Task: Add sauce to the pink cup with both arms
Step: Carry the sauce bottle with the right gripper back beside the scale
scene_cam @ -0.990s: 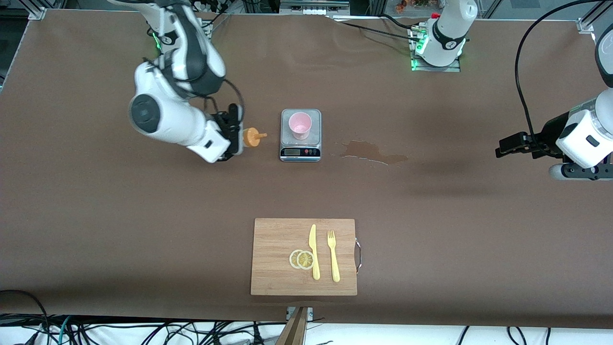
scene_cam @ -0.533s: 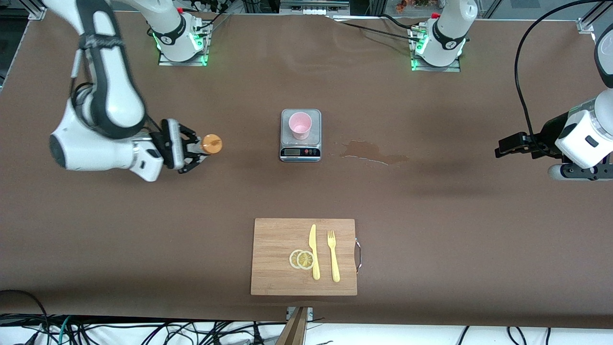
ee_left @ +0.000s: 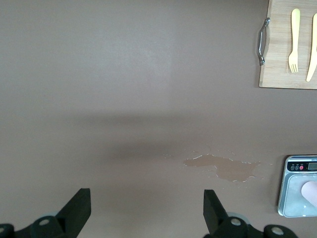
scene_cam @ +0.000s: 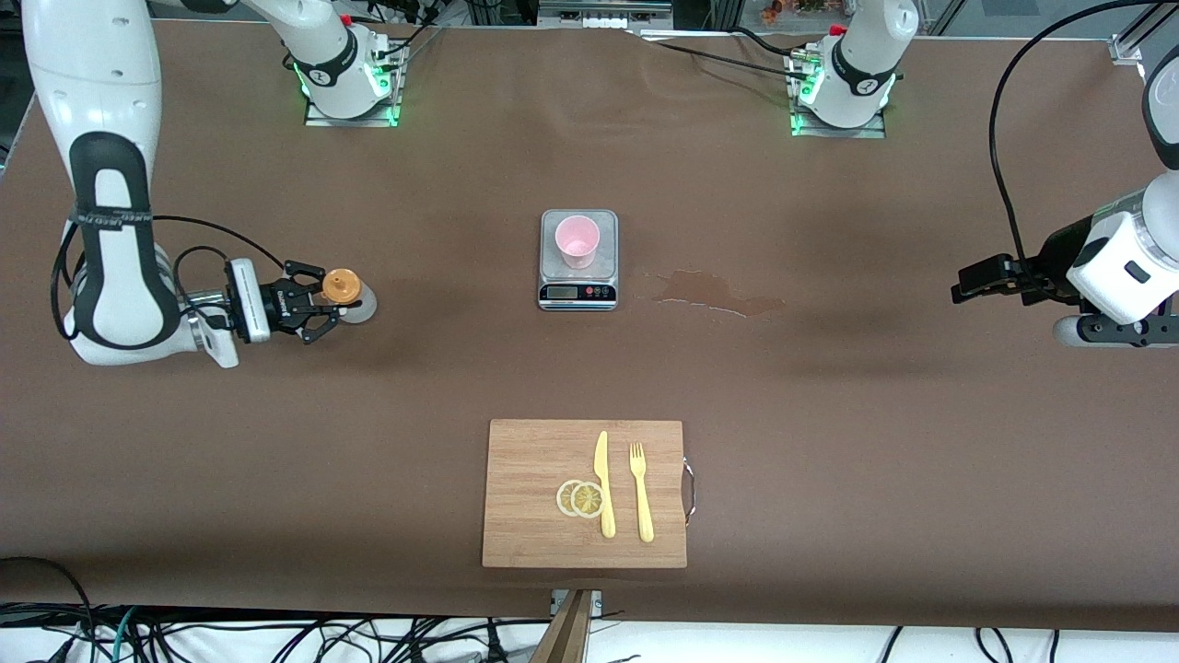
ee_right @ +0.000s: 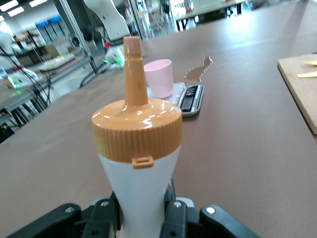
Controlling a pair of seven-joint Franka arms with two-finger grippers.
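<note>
Right end effector (scene_cam: 322, 304) carried the sauce (scene_cam: 343, 290) away from the pink cup (scene_cam: 577, 241)

Scale display (scene_cam: 576, 292) digits perhaps too small

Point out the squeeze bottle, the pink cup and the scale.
squeeze bottle (ee_right: 136, 130): right wrist view, orange cap.
pink cup (scene_cam: 577, 241): front view, inside bottom.
scale (scene_cam: 577, 293): front view, display panel.

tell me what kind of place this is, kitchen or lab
Most likely a robotics lab staged as a kitchen task. Two arms are bolted to a brown-covered table, loose cables hang along its edge, and kitchen props sit out: a pink cup on a scale and a cutting board.
</note>
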